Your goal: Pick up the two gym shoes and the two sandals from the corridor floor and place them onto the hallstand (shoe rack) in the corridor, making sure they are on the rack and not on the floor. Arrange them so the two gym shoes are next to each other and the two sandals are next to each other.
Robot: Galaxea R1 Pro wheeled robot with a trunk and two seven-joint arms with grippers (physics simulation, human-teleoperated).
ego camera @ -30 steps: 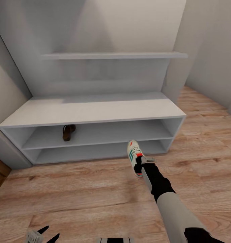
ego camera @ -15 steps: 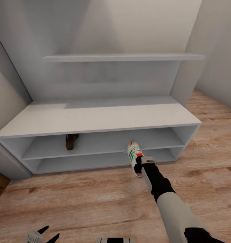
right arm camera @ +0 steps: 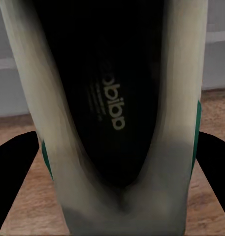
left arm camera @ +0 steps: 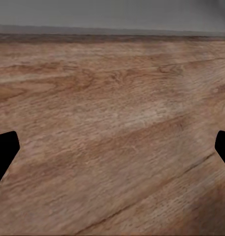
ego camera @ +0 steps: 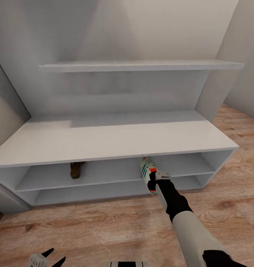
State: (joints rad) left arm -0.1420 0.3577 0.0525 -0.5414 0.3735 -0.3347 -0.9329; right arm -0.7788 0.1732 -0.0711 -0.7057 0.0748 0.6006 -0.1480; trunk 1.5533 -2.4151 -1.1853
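Now carrying one gym shoe (ego camera: 148, 172), clamped at the heel in the right hand (ego camera: 155, 179) (left hand (left arm camera: 112, 147) spread open above the corridor floor (ego camera: 104, 226)), toe at the hallstand (ego camera: 115, 139) upper low shelf, near a sandal (ego camera: 77, 169) on the left; next, pushing in and releasing.

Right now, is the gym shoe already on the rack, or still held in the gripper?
Still held: the right gripper grips the gym shoe by its heel, toe pointing at the hallstand shelf opening, above the corridor floor.
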